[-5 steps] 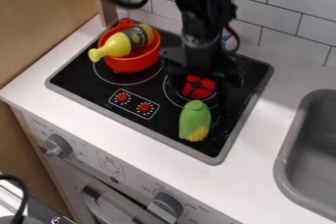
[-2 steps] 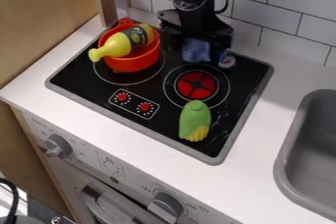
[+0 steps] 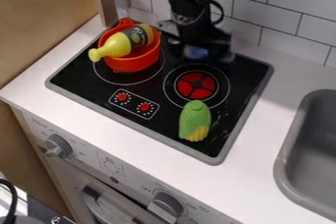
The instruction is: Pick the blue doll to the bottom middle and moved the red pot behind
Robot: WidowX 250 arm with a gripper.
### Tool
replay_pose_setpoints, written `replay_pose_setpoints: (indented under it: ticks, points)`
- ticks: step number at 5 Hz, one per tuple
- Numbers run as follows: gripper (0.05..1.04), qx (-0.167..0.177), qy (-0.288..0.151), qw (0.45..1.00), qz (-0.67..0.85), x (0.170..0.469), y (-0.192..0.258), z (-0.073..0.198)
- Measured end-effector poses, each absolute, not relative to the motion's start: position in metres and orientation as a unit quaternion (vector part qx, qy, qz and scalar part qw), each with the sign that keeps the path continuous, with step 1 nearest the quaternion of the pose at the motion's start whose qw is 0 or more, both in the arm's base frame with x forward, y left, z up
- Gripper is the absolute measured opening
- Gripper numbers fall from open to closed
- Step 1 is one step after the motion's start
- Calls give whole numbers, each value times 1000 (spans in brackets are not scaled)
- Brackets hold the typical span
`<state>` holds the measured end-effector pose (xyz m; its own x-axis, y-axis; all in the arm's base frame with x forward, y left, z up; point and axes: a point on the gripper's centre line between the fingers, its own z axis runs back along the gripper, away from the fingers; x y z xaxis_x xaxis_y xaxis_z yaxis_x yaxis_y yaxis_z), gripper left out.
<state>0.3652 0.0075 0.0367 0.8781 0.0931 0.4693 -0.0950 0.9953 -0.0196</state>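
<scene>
At the stove's back edge, the gripper (image 3: 201,53) hangs low with its fingers apart, one on either side of the blue doll (image 3: 195,52). Only a small blue patch of the doll shows between them; the rest is hidden behind the gripper. The red pot (image 3: 136,64) sits on the left burner, and a yellow bottle (image 3: 115,45) lies tilted in it, its neck over the rim.
A green and yellow corn toy (image 3: 195,121) lies on the front right of the black stove top (image 3: 118,114). The grey sink (image 3: 283,154) is at the right. A tiled wall stands close behind the arm.
The gripper first drew back from over the right burner to the back edge, uncovering the blue doll. Since then it has come down around the doll, hiding more of it.
</scene>
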Motion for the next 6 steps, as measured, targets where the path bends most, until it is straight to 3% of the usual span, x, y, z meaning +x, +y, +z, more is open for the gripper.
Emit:
replay_pose_setpoints:
  ticks: [1,3,4,6]
  points:
    - [953,-2,-275,960,45,375,6,32]
    - [458,1,-280,958,56,382,4,30]
    - [311,-4,-245,968,51,378,1,31]
    - [178,-7,-148,988,50,341,6,41]
